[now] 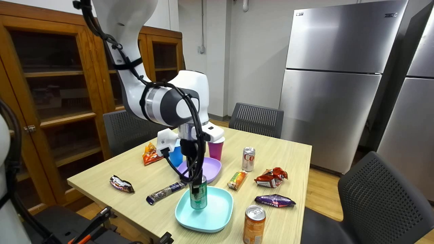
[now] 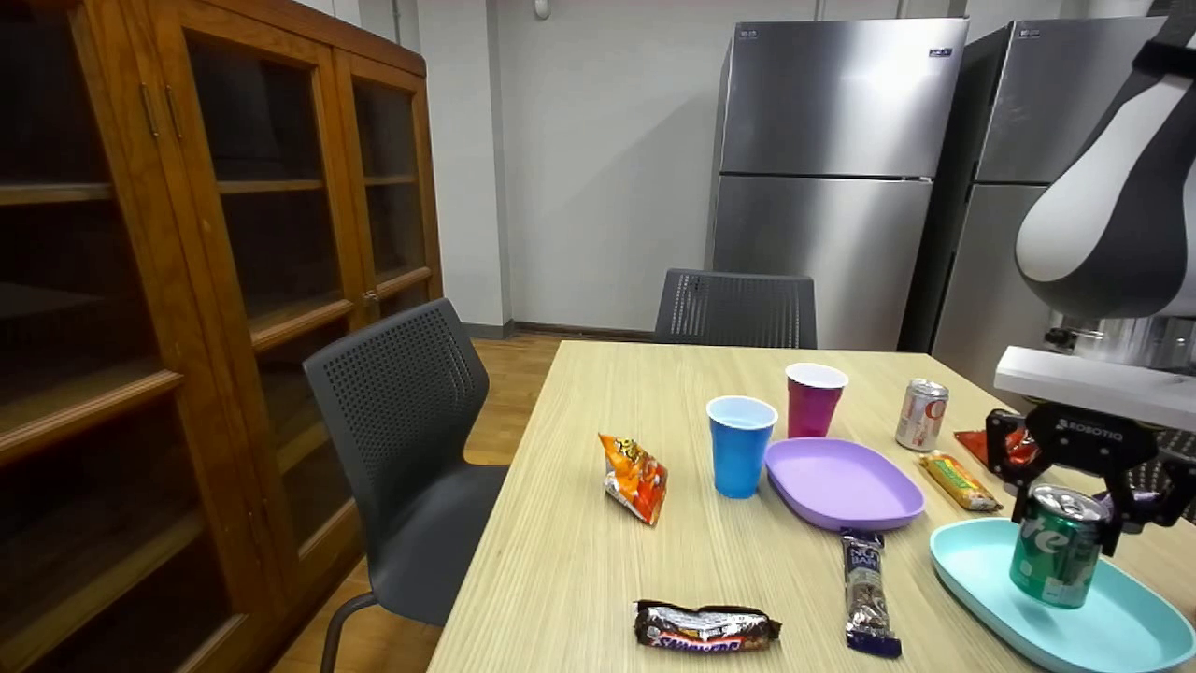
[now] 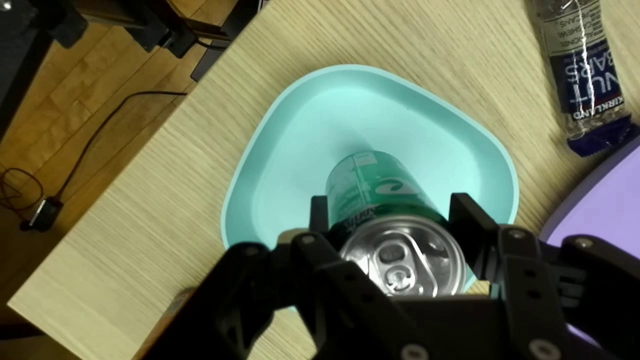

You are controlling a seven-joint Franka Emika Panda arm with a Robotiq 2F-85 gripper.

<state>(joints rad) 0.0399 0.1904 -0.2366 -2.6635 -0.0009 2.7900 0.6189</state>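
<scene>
A green soda can [image 2: 1054, 561] is held upright at the turquoise plate [image 1: 217, 220]. My gripper [image 2: 1065, 533] comes down from above with one finger on each side of the can. In the wrist view the fingers [image 3: 385, 215] close around the upper part of the can [image 3: 380, 187], against its sides. The silver lid faces the camera. In an exterior view the can [image 1: 199, 200] is partly hidden behind a finger and cables. Its base is at or near the plate floor; I cannot tell whether it presses on it. A purple plate [image 2: 841, 481] lies beside the turquoise one.
An orange can [image 1: 254, 225] stands near the turquoise plate. A silver can [image 1: 248, 159], blue cup [image 2: 740, 449] and magenta cup [image 2: 815, 402] stand farther back. A nut bar [image 2: 866, 589], Snickers [image 2: 707, 626], orange bag [image 2: 635, 477] and other wrapped snacks lie around. Chairs surround the table.
</scene>
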